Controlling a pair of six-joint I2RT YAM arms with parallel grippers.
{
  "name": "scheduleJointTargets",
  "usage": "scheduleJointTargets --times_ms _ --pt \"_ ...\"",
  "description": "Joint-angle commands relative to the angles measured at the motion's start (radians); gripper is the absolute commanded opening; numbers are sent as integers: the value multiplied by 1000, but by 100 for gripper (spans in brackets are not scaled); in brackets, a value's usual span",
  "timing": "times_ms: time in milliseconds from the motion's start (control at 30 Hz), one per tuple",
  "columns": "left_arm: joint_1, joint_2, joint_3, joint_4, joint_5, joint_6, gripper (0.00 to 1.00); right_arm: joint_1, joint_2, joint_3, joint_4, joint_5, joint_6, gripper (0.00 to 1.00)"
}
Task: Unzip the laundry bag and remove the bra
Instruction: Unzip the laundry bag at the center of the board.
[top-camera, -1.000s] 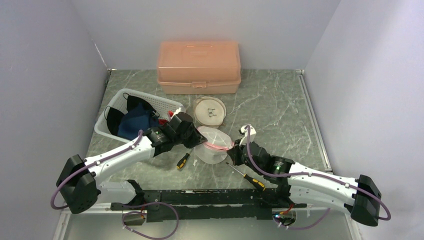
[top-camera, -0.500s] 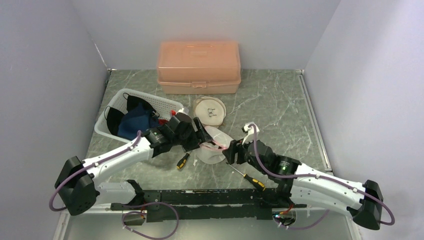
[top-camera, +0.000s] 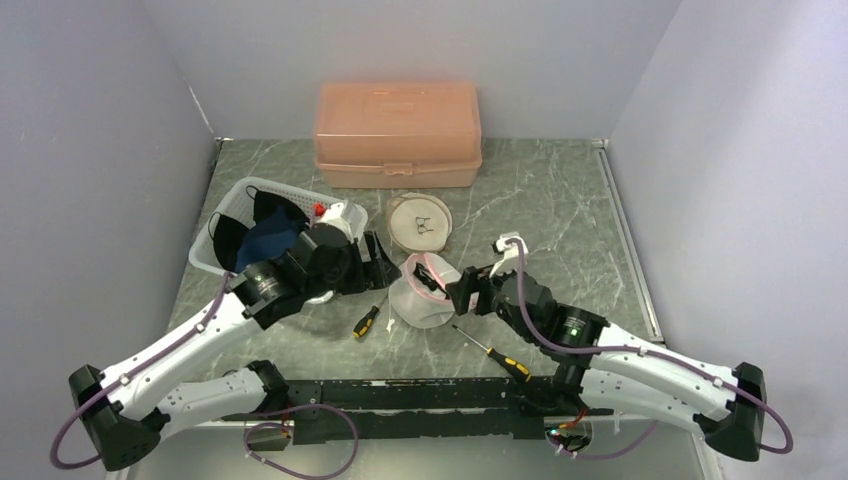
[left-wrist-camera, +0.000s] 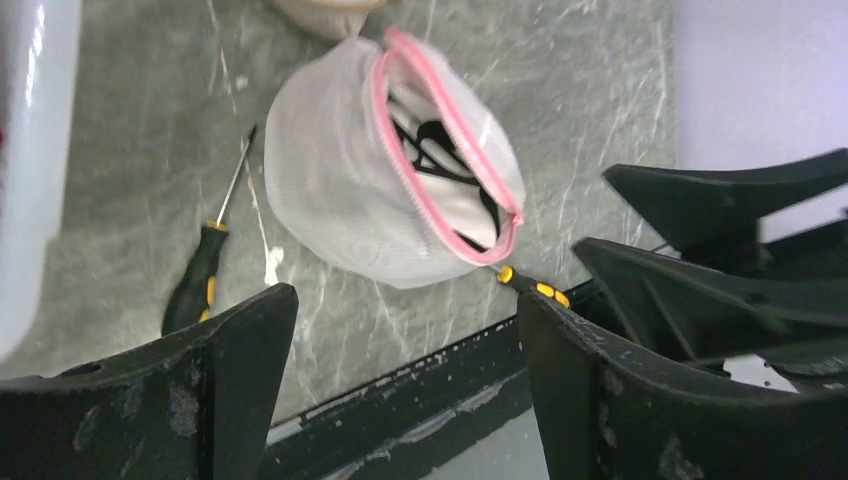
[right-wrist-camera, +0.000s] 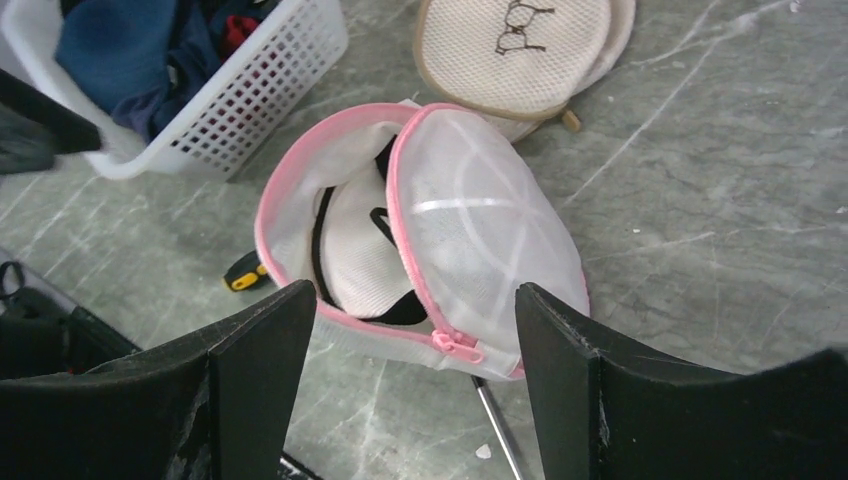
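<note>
laundry bag (right-wrist-camera: 490, 230): fine mesh cloth | basket (right-wrist-camera: 270, 90): perforated plastic | table (right-wrist-camera: 700, 200): marbled stone look, seemingly smooth matt

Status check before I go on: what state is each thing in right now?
laundry bag, unzipped, mouth gaping
bra, inside the bag, not yet out
left gripper, open, empty
right gripper, open, empty
storage box, lid shut
basket, upright, holding dark clothes
</note>
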Motion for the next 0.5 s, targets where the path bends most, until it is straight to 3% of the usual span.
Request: scheduleJointTargets --times_ms 0,200,467 --pt "13 49 90 76 -59 153 85 -40 83 13 118 47 -3 75" --pt "48 312 189 86 30 175 81 -213 207 76 124 -103 -7 73" --pt "80 405 128 168 61 171 82 -222 301 212 72 -171 -79 75"
